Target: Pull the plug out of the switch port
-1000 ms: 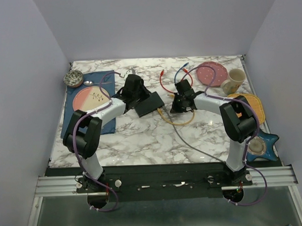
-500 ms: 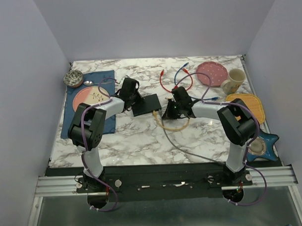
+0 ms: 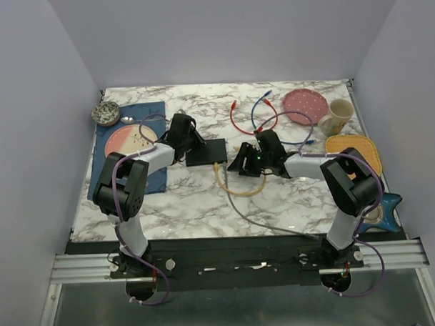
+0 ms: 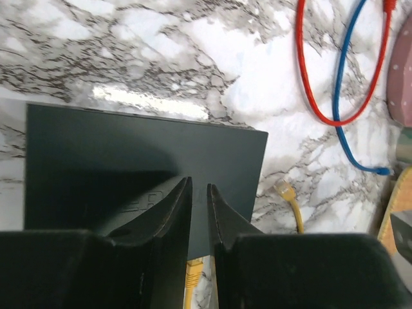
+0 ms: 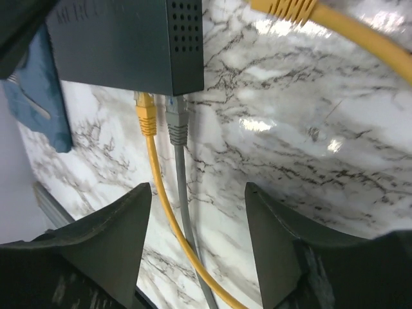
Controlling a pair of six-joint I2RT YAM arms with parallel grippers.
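Note:
The switch (image 3: pixel 206 153) is a flat black box lying on the marble table. My left gripper (image 3: pixel 192 144) lies on its top face, the jaws almost shut with only a narrow slit and nothing between them (image 4: pixel 198 183). A yellow plug (image 5: pixel 145 109) and a grey plug (image 5: pixel 175 116) sit in ports on the switch's edge (image 5: pixel 129 45). A second yellow plug (image 4: pixel 283 190) lies loose on the table beside the switch. My right gripper (image 3: pixel 240 162) hovers just right of the switch, jaws wide open (image 5: pixel 197 190) and empty, above the yellow cable (image 3: pixel 236 193) and grey cable (image 3: pixel 262 222).
Red cable (image 3: pixel 234 119) and blue cable (image 3: pixel 258 108) loop behind the switch. A pink plate (image 3: pixel 305 106), mug (image 3: pixel 335 116) and yellow mat (image 3: pixel 367 154) stand at the right. A blue placemat (image 3: pixel 107 177) with a plate (image 3: pixel 127 141) and a bowl (image 3: pixel 106 113) lie at the left.
My right gripper has gone from shut to wide open and moved left and nearer, dropping the yellow plug. The left gripper and switch shifted left, and the switch now lies square.

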